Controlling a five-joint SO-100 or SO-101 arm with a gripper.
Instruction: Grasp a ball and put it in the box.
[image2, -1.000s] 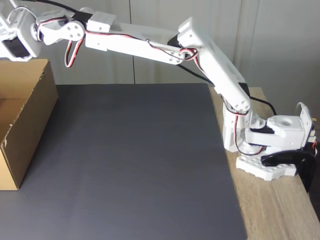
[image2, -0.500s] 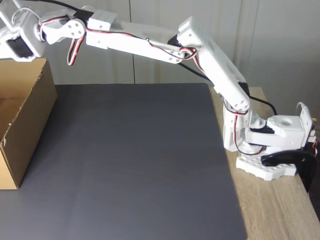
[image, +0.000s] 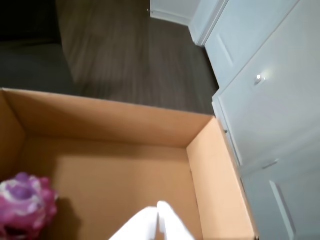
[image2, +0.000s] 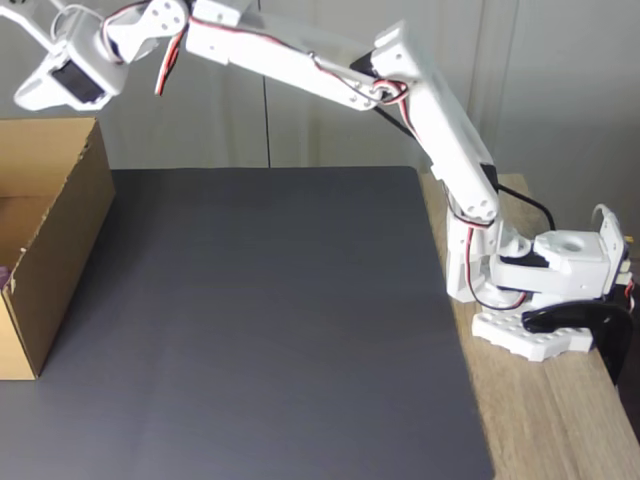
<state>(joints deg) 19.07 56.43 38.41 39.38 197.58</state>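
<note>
The wrist view's edge cuts off the ball (image: 22, 207) and the hand (image: 157, 222).

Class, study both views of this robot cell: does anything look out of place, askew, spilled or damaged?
Nothing stands out. The ball lies on the floor of the box, whose walls look intact and upright. The end effector sits above the box with its fingertips together, holding nothing. The dark mat lies flat.

Dark grey mat (image2: 260, 320) covers most of the wooden worktop (image2: 560, 420). White cabinet doors (image: 270, 85) beside dark wood floor (image: 130, 55) in wrist view.
</note>
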